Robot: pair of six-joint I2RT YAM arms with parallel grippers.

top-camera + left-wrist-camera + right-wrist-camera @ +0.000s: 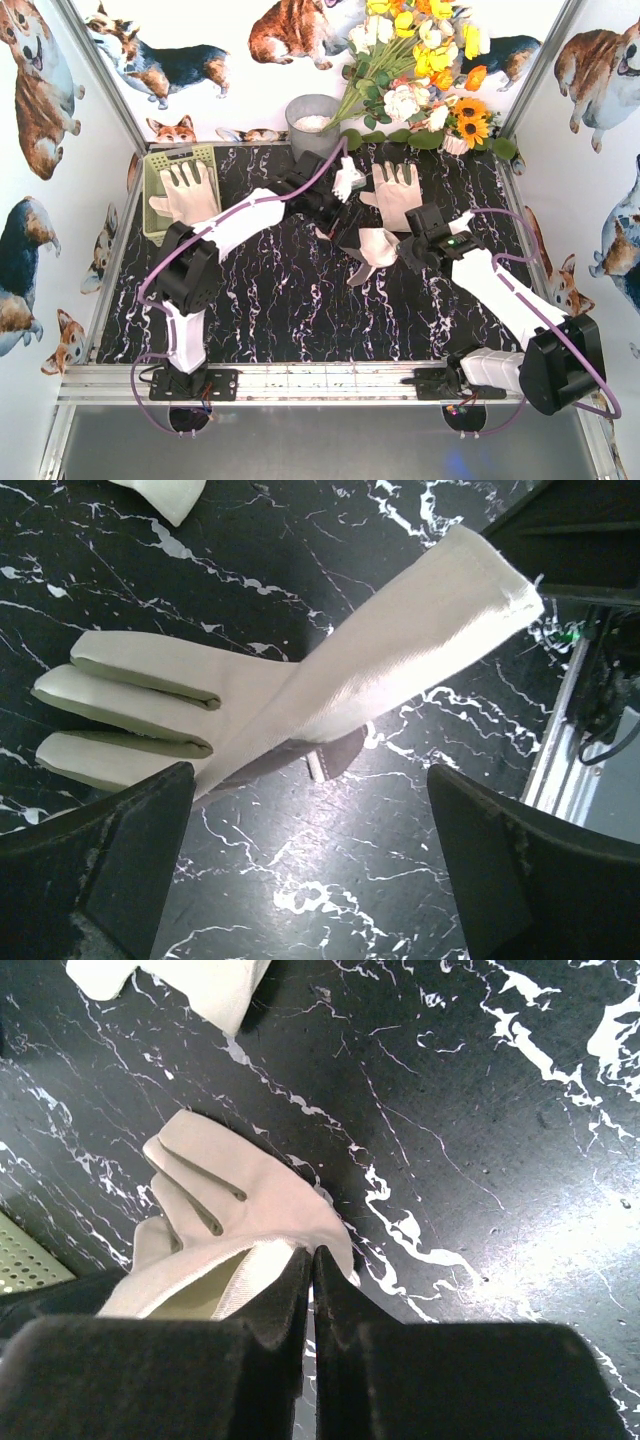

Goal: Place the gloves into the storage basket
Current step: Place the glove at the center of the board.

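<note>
The storage basket (160, 165) is sitting at the far left against the wall, with the stowed gloves (186, 192) lying across its top.

Moving right, your left gripper (308, 771) is hanging over mid-table with its jaws spread wide and nothing between them. It is carrying no load.


Next, the lifted glove (300, 690) is hanging at a slant. Its cuff is raised and its fingers are trailing low toward the left gripper.

A flat glove (397, 192) is lying palm-down behind it, near the far edge.

On the right, your right gripper (312, 1260) is clamped tight. It appears to be pinching an edge of the lifted glove, though the wrist view is not showing the exact bite.

Handling assessment: you are dealing with light, limp fabric that is draping and folding under its own weight. It is not fragile, but it is likely to slide from a shallow pinch.

You should be taking hold across the cuff or the thick palm patch, not a single finger. For the flat one, expect to be scraping the table to catch an edge.
</note>
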